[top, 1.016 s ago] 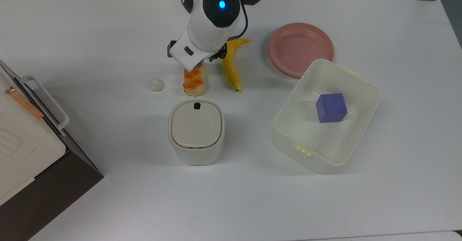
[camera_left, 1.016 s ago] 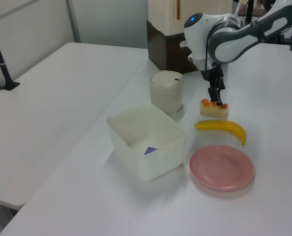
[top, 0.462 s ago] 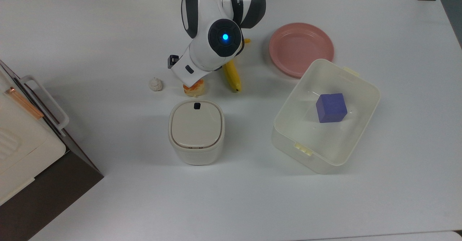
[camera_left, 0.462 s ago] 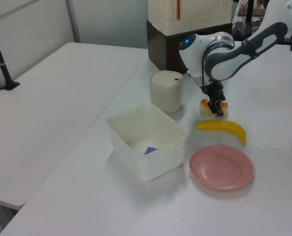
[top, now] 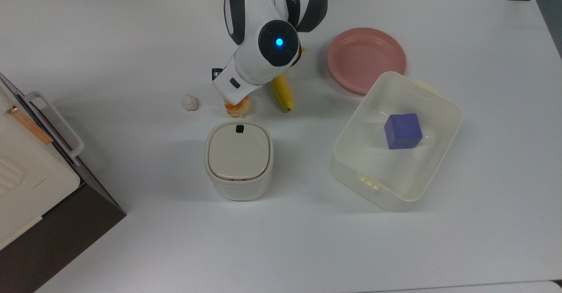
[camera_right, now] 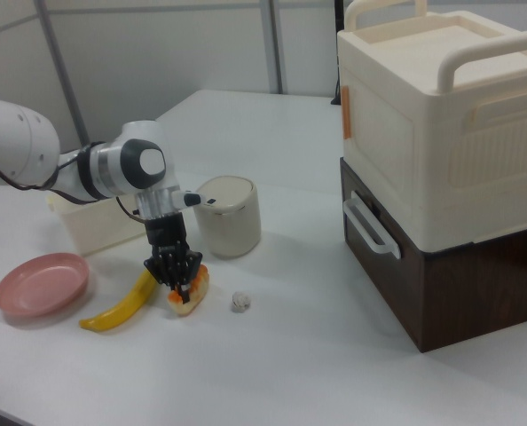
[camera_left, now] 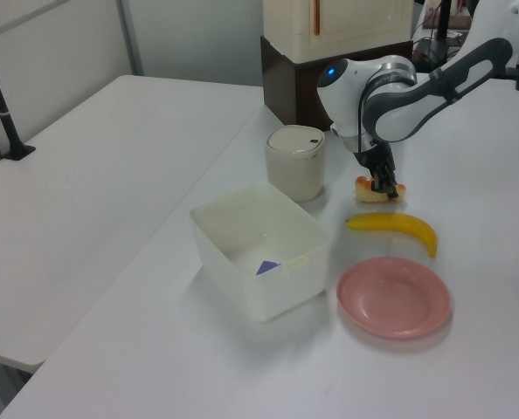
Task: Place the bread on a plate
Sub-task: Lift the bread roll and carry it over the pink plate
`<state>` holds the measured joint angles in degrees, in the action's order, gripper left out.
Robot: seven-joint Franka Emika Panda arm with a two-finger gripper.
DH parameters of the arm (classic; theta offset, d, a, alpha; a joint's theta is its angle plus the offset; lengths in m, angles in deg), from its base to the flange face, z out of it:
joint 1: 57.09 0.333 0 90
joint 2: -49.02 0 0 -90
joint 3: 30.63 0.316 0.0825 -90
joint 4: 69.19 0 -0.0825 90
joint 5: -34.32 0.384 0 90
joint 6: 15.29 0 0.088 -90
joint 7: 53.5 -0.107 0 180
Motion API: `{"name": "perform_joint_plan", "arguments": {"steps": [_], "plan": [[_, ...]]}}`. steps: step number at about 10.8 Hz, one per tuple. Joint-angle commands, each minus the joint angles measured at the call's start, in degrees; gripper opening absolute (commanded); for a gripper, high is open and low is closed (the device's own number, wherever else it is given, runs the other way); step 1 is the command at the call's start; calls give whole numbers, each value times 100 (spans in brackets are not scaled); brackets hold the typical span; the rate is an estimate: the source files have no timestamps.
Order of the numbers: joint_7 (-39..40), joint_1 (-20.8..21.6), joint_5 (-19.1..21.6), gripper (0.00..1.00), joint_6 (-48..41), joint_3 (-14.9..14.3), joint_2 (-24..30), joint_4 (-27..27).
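The bread (top: 238, 106) lies on the white table between a small white lump (top: 189, 102) and a yellow banana (top: 283, 92). In the top view the arm's white hand (top: 239, 80) covers most of the loaf. My gripper (camera_right: 180, 277) points down at a tilt, its dark fingers closed on the loaf's (camera_right: 193, 287) sides; the left view shows the gripper (camera_left: 384, 184) on the bread (camera_left: 368, 185) too. The pink plate (top: 366, 58) sits bare beyond the banana, to the top view's right, near the tub.
A cream lidded canister (top: 239, 159) stands just in front of the bread in the top view. A translucent tub (top: 347, 141) holding a blue cube (top: 402, 131) touches the plate's edge. A large cream and brown box (top: 26, 165) fills the top view's left edge.
The gripper came down onto the bread over the last second, then shifted slightly toward the top view's right, and its fingers closed on the loaf.
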<state>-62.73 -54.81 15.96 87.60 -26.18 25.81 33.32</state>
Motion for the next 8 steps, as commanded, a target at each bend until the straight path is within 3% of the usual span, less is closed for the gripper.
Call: {"name": "perform_joint_plan", "arguments": {"steps": [1,5,6,8], "plan": [[-140,-35,7,0,-882,590,719,-82],[-717,105,7,0,-1587,1864,915,-240],[-1190,227,-36,0,-1570,2076,819,-249],[-1702,631,-11,0,-1562,2183,565,-302]]}}
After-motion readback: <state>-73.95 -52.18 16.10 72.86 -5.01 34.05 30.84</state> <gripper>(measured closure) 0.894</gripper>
